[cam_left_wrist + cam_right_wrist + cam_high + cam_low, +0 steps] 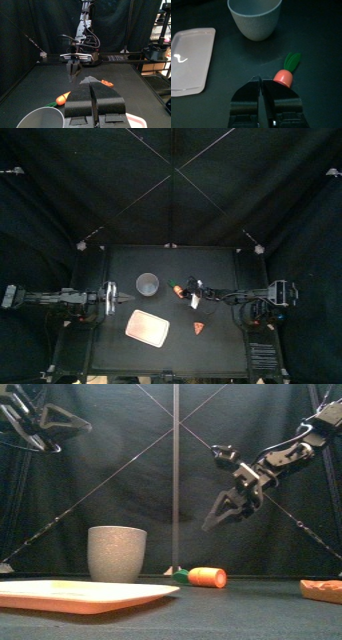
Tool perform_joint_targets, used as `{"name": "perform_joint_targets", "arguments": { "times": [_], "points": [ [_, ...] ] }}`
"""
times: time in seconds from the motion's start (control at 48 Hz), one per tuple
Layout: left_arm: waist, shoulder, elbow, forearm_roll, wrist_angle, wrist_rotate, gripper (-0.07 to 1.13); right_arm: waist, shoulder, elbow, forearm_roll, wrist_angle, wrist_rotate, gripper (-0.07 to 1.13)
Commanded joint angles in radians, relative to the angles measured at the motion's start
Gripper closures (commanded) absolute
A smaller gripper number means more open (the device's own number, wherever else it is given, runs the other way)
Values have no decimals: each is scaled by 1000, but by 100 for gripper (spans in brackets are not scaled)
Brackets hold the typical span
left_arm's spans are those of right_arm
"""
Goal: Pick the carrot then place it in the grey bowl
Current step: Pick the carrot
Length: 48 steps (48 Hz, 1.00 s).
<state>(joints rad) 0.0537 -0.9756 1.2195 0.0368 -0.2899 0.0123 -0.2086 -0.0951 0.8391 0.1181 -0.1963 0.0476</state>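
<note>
I saw the carrot [205, 576] lying on its side on the black table [241, 599], orange body with the green leaf end turned toward the tall grey speckled cup [116, 552]. It was near the cup but apart from it, and not inside it. The cup stood upright toward the back of the table. The flat pink tray [80, 595] lay in front of the cup toward the table's front edge, with nothing on it that I could make out. An orange wedge-shaped toy food [201, 328] sat on the table to the right of the tray, well clear of the carrot. The right gripper [217, 516] hung in the air above the carrot, tilted down toward it without touching. In the right wrist view its two jaws were pressed together with only a thin line between them and nothing held, and the carrot lay just beyond their tips. The left gripper [91, 84] was over the left side of the table, away from the carrot. Its jaws were likewise clenched together on nothing, pointing across the table toward the right arm.
</note>
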Motion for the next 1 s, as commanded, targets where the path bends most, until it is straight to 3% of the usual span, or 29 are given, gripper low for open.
{"name": "perform_joint_targets", "arguments": {
  "times": [0.021, 0.167, 0.25, 0.562, 1.0],
  "points": [
    [-3, 0, -15, 2, -5, 2, 109, -6, 41, -66, 2, 46, 0, 35],
    [-3, 0, -15, 6, -5, 2, 109, -17, 74, -100, 2, 80, -2, 8],
    [-2, 0, -15, 8, -5, 2, 109, -21, 84, -107, 2, 86, -2, 0],
    [-3, 0, -14, 14, -5, 2, 109, -74, 130, -91, 2, 114, -2, 1],
    [-2, 0, -12, 15, -5, 2, 109, -80, 198, -106, 2, 155, 0, 2]
  ]
}}
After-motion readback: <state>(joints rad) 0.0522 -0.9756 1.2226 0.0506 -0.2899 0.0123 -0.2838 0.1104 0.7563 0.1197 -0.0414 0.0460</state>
